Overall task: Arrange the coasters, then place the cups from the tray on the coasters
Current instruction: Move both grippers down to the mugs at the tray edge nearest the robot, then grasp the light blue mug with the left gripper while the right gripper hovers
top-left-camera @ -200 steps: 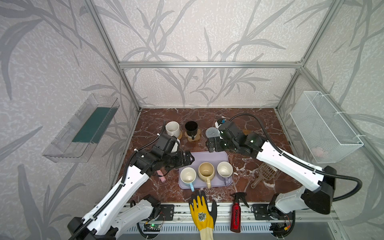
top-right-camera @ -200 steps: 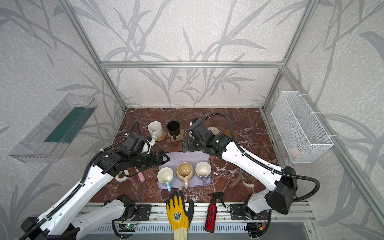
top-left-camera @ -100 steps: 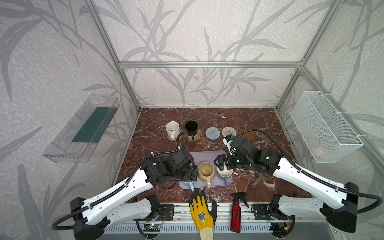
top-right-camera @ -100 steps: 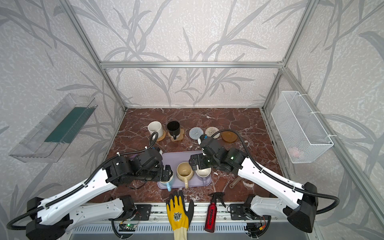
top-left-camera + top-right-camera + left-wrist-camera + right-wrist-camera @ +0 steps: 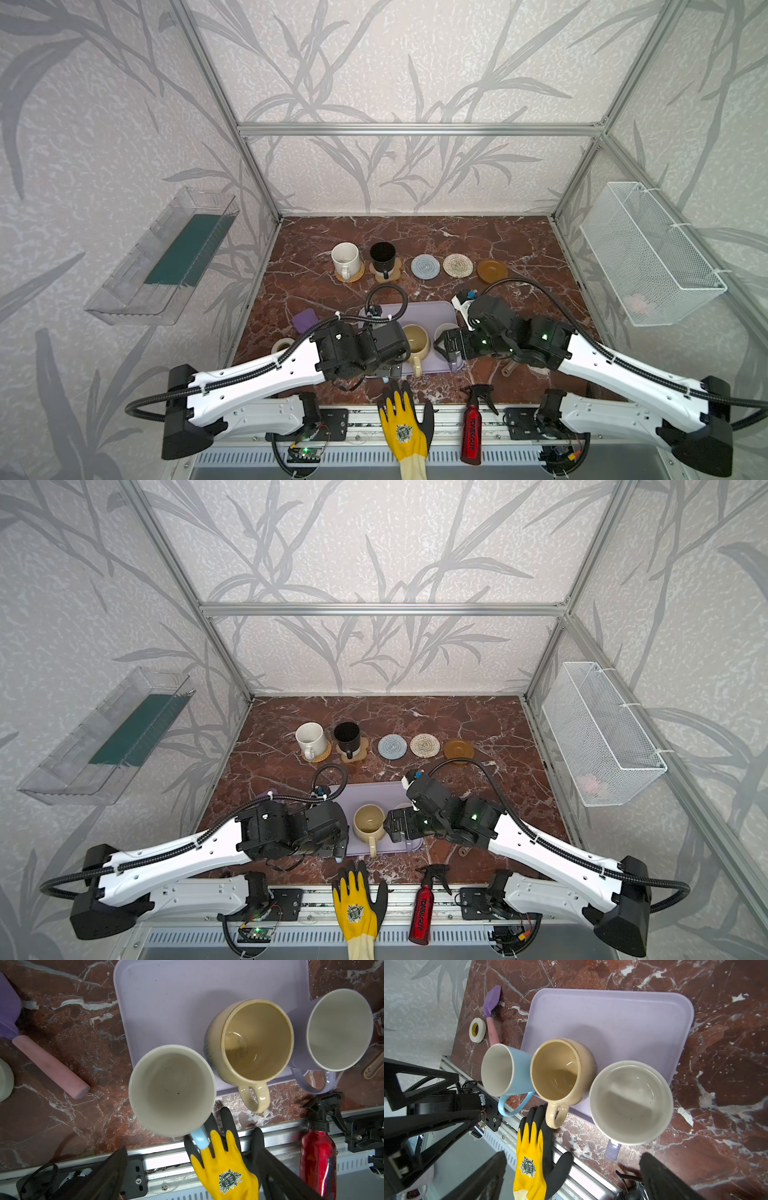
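Left side: the left claw [image 5: 192,1151] hangs over the light blue mug [image 5: 172,1089], jaws spread wide and empty.
Right side: the right claw [image 5: 573,1153] hangs over the lavender mug [image 5: 631,1103], jaws likewise spread wide and empty.
Tray spot: we see the tray [image 5: 419,311] at the front middle of the table [image 5: 519,249], its far half bare.
Mugs there: light blue mug at the near left corner, beige mug [image 5: 415,338] in the middle, lavender mug at the near right corner, all handles toward the front.
Coaster row: we count five in a line behind the tray, well apart from it.
Filled: the white mug [image 5: 345,257] stands on the orange woven coaster [image 5: 355,275], and the black mug [image 5: 382,257] on the paw-shaped coaster [image 5: 397,267].
Bare: grey-blue coaster [image 5: 425,266], cream spiral coaster [image 5: 457,264], amber disc [image 5: 492,270].
Front edge: a yellow glove [image 5: 403,428] and a red spray bottle [image 5: 471,432] lie across the rail [image 5: 444,419].
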`<state>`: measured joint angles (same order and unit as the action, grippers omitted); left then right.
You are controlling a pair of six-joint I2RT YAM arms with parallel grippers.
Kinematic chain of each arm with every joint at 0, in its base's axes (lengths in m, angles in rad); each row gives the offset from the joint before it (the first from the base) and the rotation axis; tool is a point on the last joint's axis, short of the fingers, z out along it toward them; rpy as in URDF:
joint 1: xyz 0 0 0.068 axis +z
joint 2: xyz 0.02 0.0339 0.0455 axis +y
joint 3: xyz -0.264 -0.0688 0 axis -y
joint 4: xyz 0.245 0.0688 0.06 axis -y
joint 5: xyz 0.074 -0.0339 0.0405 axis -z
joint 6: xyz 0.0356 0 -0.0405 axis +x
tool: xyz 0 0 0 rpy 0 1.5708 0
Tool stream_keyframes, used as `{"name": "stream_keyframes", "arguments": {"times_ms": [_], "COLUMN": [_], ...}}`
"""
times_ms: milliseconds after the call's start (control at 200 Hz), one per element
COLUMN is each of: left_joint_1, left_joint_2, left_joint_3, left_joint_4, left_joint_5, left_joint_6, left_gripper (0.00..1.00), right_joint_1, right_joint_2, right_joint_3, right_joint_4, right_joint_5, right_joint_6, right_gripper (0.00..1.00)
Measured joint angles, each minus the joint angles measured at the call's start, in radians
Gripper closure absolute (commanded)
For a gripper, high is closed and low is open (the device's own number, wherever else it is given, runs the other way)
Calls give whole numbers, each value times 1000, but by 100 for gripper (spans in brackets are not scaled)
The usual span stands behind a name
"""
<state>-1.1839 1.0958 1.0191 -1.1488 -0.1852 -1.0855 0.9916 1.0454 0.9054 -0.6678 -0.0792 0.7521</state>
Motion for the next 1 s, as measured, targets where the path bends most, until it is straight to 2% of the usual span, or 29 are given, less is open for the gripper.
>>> {"name": "stream_keyframes", "arguments": {"times_ms": [250,460,675,1000], "left_joint_1": [-12,-18,-19,-19], "left_joint_2": [-80,-75,-81,-96], "left_joint_3": [-139,-176,-289,-361], "left_joint_4": [58,117,188,272], "left_joint_5": [0,5,30,32], "left_joint_6": [-66,-90,-122,-139], "left_gripper": [1,4,6,26], "right_joint_1": [51,72,83,94], "right_joint_2": [15,47,61,61], "right_joint_3": [-2,-2,-2,-2], "right_joint_4": [30,47,67,79], "right_joint_5": [18,27,41,56], "right_joint_6": [21,33,45,56], "right_gripper": [1,1,1,1]}}
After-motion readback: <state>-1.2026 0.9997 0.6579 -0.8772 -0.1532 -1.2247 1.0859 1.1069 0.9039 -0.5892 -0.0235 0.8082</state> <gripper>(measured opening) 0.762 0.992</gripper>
